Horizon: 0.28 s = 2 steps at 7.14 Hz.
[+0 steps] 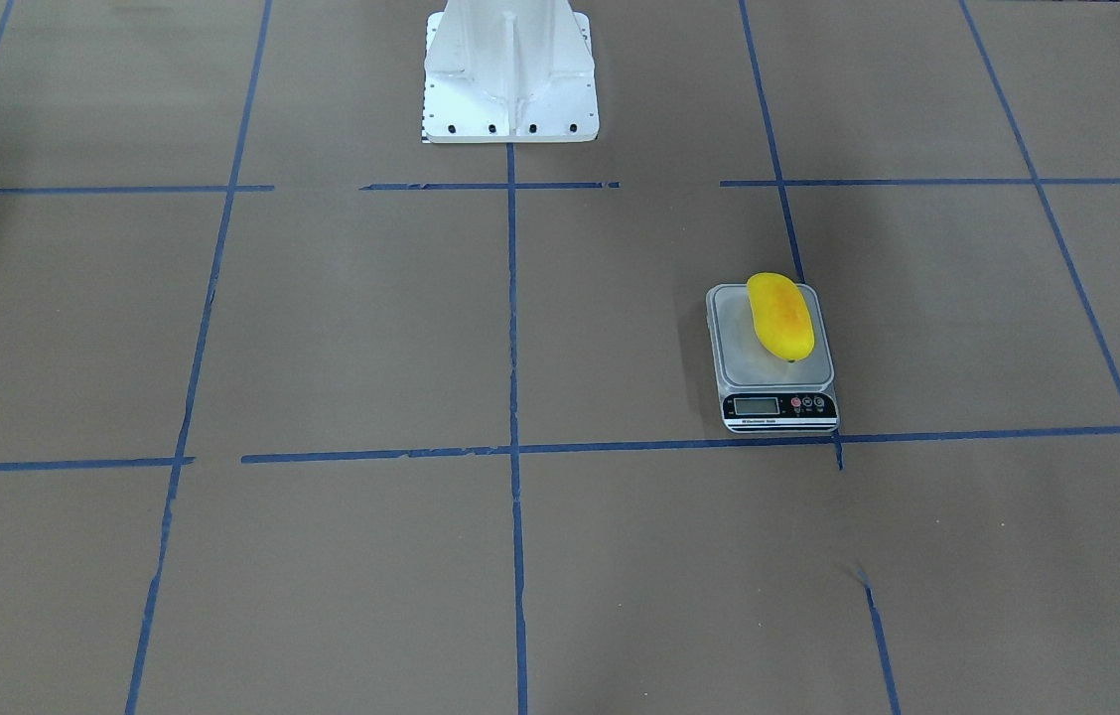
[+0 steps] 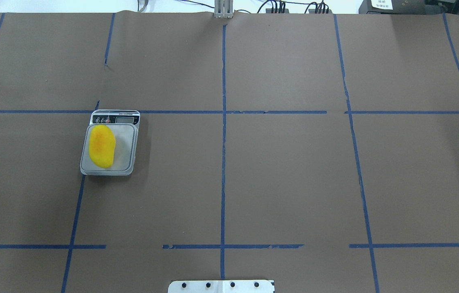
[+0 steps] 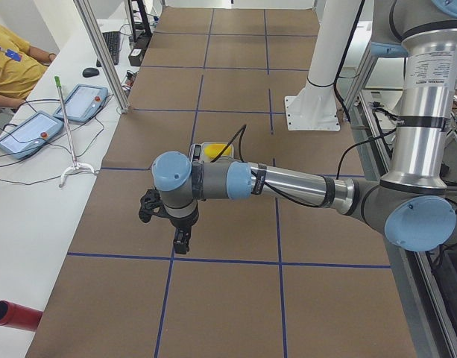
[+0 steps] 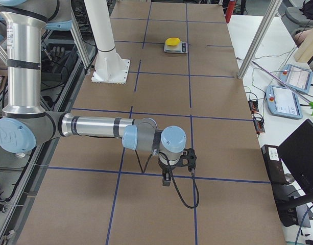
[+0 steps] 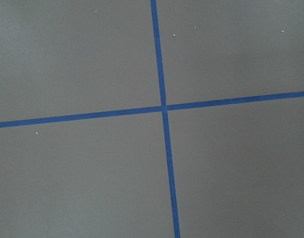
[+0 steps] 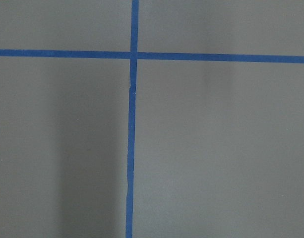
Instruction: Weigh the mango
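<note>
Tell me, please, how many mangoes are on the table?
1. The mango lies on the platform of the digital kitchen scale, on the robot's left side of the table. No other mango shows in any view.

i see the left arm [image 3: 288, 183] stretched out level, left gripper [image 3: 180, 242] pointing down; right arm [image 4: 95, 126] and right gripper [image 4: 166, 178] likewise.

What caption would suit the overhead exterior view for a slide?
Yellow mango lying on the kitchen scale, left half of the taped table.
</note>
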### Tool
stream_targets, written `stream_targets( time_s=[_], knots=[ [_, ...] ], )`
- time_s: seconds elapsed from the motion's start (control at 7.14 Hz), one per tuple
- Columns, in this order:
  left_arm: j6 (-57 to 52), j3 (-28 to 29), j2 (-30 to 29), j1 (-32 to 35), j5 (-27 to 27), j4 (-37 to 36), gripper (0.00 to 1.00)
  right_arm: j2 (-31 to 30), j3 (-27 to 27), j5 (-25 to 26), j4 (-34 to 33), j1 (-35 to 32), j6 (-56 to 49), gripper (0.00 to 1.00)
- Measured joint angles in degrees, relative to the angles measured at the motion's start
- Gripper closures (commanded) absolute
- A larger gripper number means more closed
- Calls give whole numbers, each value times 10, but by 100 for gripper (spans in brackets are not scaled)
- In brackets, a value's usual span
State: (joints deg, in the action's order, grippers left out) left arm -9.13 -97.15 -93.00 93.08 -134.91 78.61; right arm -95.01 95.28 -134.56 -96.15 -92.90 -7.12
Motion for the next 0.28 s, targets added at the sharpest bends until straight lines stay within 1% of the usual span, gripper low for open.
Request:
stream_targets(
  time_s=[0.28],
  knots=[
    [0,2,-2,0,0,0,0,0,0,0,0,0,0,0]
  ],
)
